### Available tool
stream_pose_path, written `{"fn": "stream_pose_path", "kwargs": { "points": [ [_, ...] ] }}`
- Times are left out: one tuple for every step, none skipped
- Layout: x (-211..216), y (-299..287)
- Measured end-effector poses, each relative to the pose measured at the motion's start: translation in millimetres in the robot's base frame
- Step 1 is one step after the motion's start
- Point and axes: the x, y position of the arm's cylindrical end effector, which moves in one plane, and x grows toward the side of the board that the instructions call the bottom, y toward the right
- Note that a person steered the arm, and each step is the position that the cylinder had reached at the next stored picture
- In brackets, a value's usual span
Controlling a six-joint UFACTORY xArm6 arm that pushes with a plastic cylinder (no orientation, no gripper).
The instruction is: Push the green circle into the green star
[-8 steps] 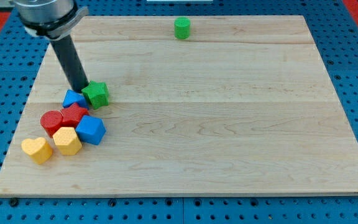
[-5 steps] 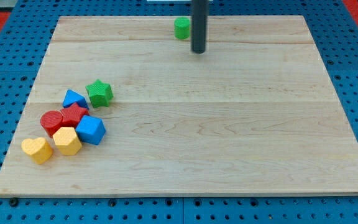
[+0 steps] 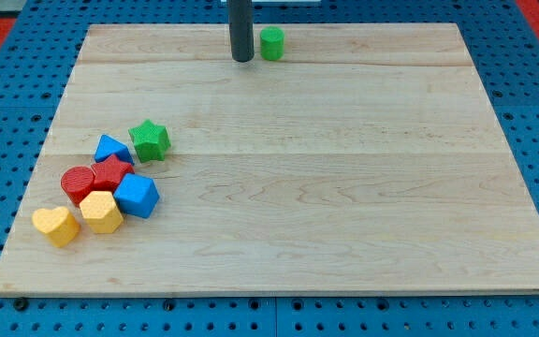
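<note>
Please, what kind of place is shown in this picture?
Most likely a robotics lab test bench. A wooden board lies on a blue perforated table, with small coloured blocks such as a green star and green circle, and my tip just left of that circle.

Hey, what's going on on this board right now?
A robot arm's rod is working on the wooden board. My tip sits just to the view's left of the green circle near the view's top, with a small gap between them. The green star it should reach lies far off at the view's left, beside a cluster of blue, red and yellow blocks.
</note>
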Motion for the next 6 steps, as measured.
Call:
{"fn": "stream_pose_path", "kwargs": {
  "points": [
    [-49,-51],
    [-65,-40],
    [-51,-9],
    [-27,8],
    [0,-1],
    [19,-24]
  ]
}}
